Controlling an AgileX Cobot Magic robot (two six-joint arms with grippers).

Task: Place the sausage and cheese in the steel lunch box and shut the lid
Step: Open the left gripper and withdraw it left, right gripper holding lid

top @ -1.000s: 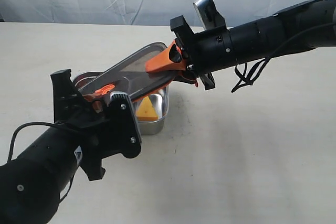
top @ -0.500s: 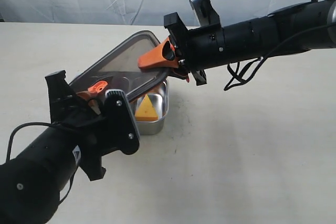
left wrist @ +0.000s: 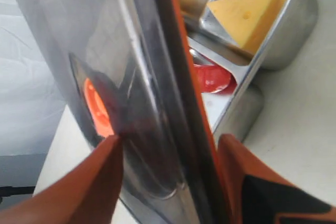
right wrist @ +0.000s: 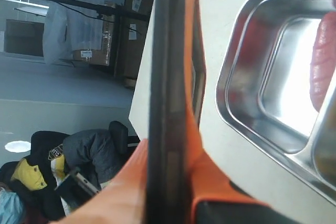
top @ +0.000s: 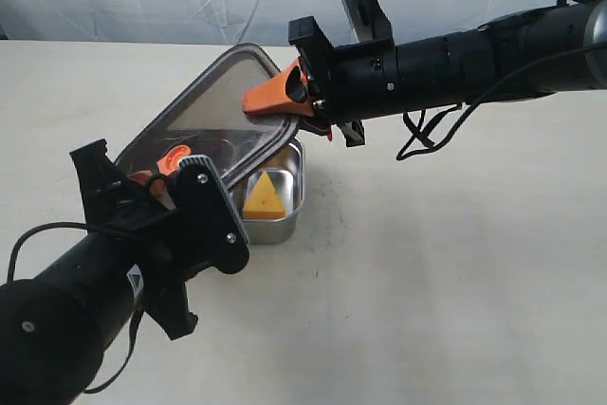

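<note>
Left gripper: jaws spread wide, one orange finger on each side of the low end of the lid. The lid's edge stands in the gap between them. Whether either pad touches it I cannot tell; no clamping is visible. The lid's orange valve tab sits close to these fingertips, just past them along the lid.

White sticker on the left arm, behind the jaws: it carries a dark triangular mark, with print too small to read.

Lid: dark, translucent, with an orange seal round the rim. It is tilted, with the low end between the left jaws and the high end in the right jaws. It hangs over the steel lunch box and is not seated on it.

Steel lunch box: stands on the table, below and beyond the left fingertips and lower than the right jaws. The sausage lies in the compartment nearer the left jaws. The cheese lies in the compartment past the divider, farther from them. Both pieces are inside the box.

Right gripper: jaws closed on the raised end of the lid, with the orange fingers pressed against both faces and the rim nipped between them.

Right wrist view, far behind the jaws: cartons bearing labels, none legible.
</note>
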